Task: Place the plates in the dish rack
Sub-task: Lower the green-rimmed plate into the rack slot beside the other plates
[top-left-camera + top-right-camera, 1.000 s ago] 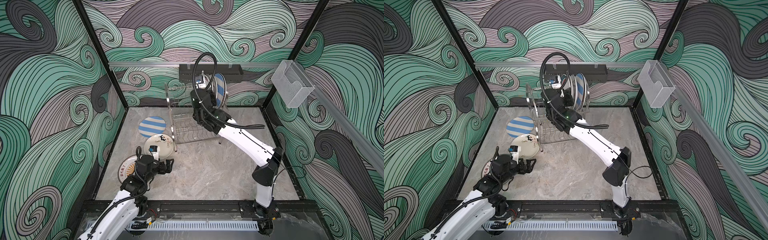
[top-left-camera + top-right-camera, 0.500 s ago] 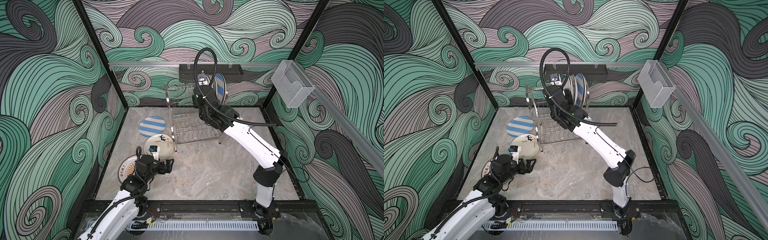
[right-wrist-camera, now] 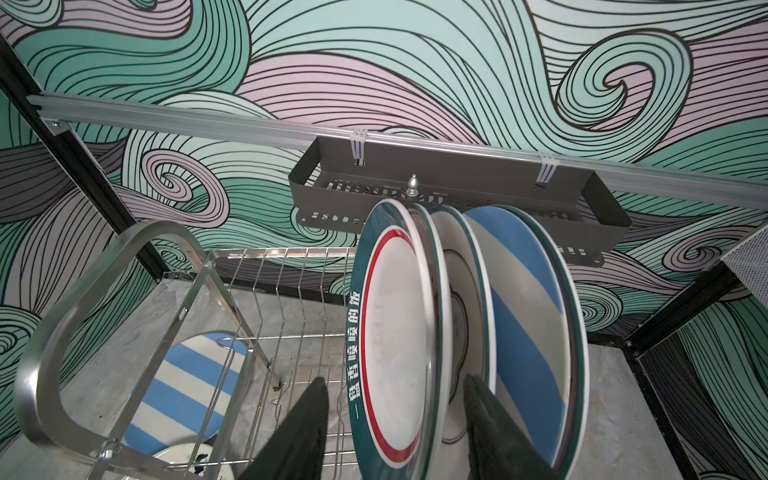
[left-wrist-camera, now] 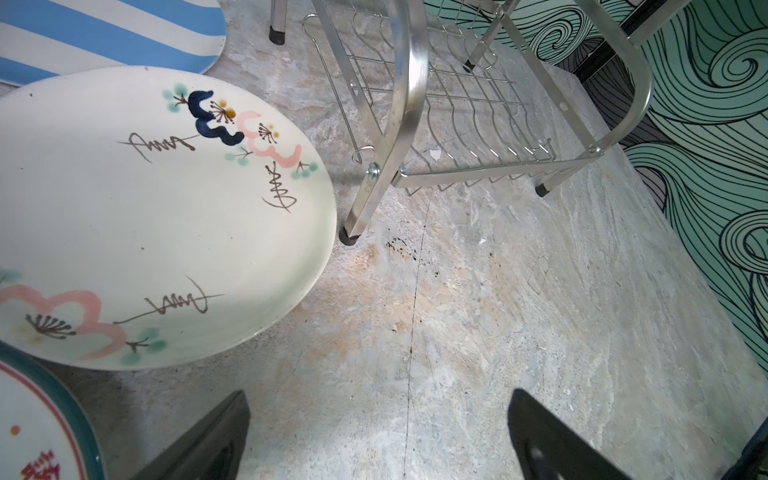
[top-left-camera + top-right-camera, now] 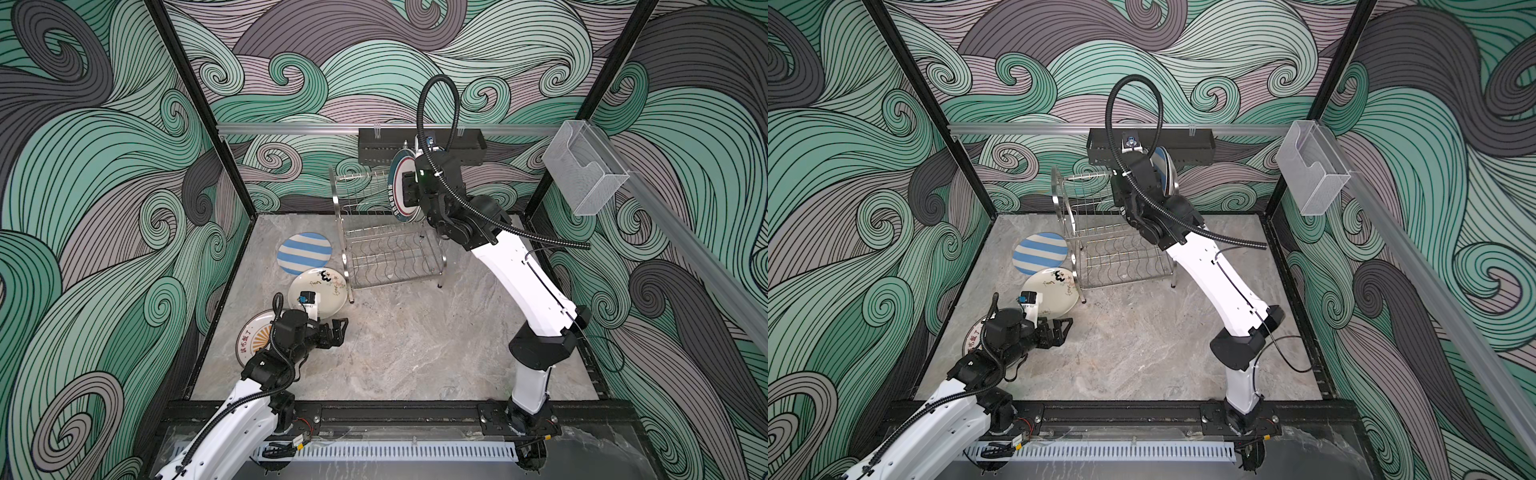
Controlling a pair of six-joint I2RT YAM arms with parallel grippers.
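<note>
The steel dish rack [image 5: 386,253] [image 5: 1121,257] stands at the back of the table. On its upper shelf about five plates stand on edge, among them a teal-rimmed plate with a red ring [image 3: 390,332] [image 5: 398,208], a cream one [image 3: 461,291] and a blue-striped one [image 3: 528,311]. My right gripper [image 3: 395,380] [image 5: 409,189] is open and straddles the teal-rimmed plate, with a gap showing beside one finger. Flat on the table lie a blue-striped plate [image 5: 305,252], a cream flower plate [image 4: 145,216] [image 5: 332,291] and a sunburst plate [image 5: 253,336]. My left gripper [image 4: 378,395] [image 5: 338,330] hangs open over bare table beside the flower plate.
A black perforated tray [image 5: 419,145] hangs on the back rail just behind the racked plates. A whitish mesh basket [image 5: 582,166] is fixed to the rail at the right wall. The rack's looped handle [image 3: 83,311] and near leg [image 4: 353,224] stand close to the flower plate.
My right gripper's jaws have widened around the teal-rimmed plate, which now stands in the upper shelf. The right forearm has swung slightly right. The left arm has not moved.
</note>
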